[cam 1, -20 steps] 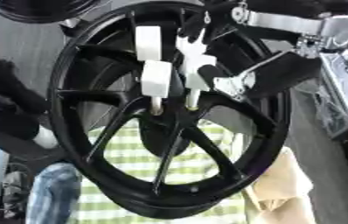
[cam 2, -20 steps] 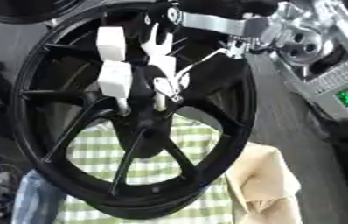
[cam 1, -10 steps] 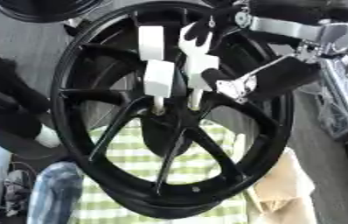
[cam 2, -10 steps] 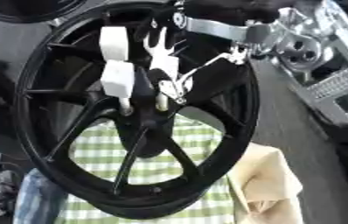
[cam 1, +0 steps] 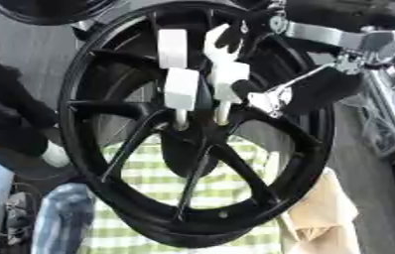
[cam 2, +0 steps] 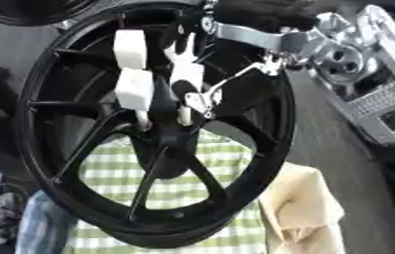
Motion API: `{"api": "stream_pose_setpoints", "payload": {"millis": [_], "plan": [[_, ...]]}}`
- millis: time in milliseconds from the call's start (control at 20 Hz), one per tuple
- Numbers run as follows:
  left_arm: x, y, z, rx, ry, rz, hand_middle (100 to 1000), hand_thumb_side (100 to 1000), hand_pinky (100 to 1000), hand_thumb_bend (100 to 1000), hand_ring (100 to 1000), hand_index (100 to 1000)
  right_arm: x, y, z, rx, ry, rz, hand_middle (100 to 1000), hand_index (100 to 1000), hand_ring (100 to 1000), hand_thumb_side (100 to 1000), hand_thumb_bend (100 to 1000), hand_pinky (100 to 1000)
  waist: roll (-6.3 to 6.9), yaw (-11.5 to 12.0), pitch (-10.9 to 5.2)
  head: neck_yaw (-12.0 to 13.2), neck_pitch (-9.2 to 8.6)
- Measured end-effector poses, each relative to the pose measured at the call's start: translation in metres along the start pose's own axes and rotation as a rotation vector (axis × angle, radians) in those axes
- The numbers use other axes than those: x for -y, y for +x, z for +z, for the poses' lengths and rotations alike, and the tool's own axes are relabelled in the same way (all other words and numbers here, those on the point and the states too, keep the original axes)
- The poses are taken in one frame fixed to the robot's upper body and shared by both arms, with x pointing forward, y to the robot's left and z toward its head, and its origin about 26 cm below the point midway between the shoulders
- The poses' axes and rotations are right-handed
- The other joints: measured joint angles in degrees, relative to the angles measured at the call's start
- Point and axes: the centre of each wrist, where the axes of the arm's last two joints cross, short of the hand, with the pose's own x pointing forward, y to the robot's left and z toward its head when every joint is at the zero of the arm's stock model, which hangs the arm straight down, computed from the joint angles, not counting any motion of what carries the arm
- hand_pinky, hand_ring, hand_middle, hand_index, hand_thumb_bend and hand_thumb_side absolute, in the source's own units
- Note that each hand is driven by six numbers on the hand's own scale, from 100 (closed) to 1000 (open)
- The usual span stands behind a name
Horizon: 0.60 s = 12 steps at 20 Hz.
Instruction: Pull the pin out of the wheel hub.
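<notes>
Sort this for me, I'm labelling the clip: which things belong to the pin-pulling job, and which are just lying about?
Belongs to the job:
black wheel hub
white pins
right hand reaching in at the pins

Lying about:
green checked cloth
beige cloth
grey device with keypad

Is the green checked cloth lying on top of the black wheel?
No, the checked cloth lies behind the wheel and shows through its spokes.

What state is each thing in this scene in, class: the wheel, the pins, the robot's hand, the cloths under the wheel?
Wheel: black, spoked, propped tilted over the cloths.
Two pale pins: side by side at the hub, thin ends toward the hub centre, not clearly out.
Right hand: at the right-hand pin, grip unclear.
Checked cloth: spread under the wheel.
Beige cloth: crumpled beside the rim.
</notes>
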Motion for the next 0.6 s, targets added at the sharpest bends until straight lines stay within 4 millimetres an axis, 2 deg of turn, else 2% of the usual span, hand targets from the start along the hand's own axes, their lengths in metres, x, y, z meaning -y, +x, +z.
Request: {"api": "stream_pose_setpoints", "payload": {"millis": [600], "plan": [[0.0, 0.0, 0.0, 0.001, -0.002, 0.001, 707, 836, 748, 100, 786, 735, -0.007, -0.014, -0.007, -0.038, 0.027, 0.006, 711, 853, 720, 521, 139, 806, -0.11, 0.7, 0.01, 0.0, 0.0]]}}
